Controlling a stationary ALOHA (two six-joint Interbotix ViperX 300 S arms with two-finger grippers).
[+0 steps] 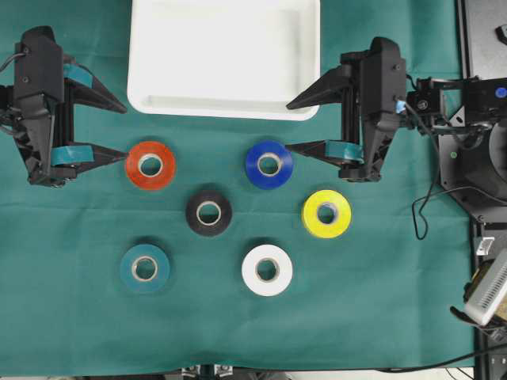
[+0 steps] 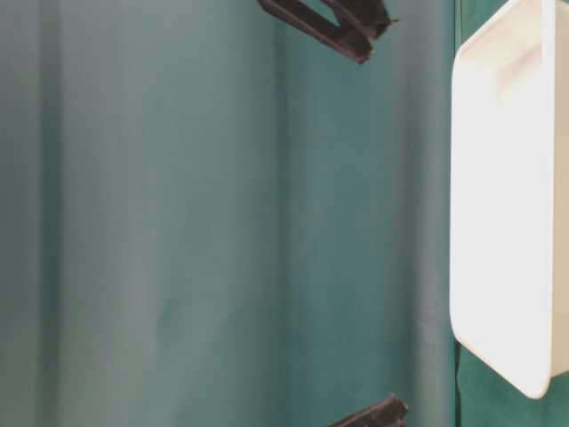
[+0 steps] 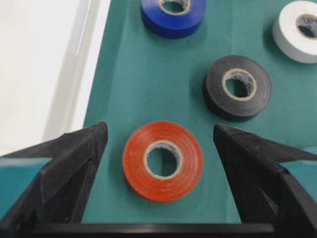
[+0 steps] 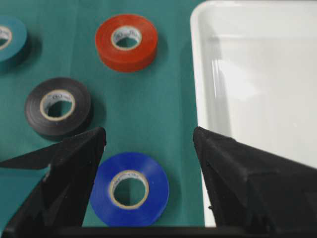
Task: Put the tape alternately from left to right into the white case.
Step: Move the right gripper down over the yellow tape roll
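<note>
Tape rolls all lie on the green desk (image 1: 71, 317) below the empty white case (image 1: 224, 57). Both grippers' fingers are spread and hold nothing: left gripper (image 3: 159, 136) frames the red roll (image 3: 162, 160), right gripper (image 4: 148, 136) the blue roll (image 4: 130, 188). Likely first pick: lower, close on red.

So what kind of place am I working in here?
Likely a lab bench: a green cloth over the table, two arms, left gripper and right gripper, and cables at the right edge.
</note>
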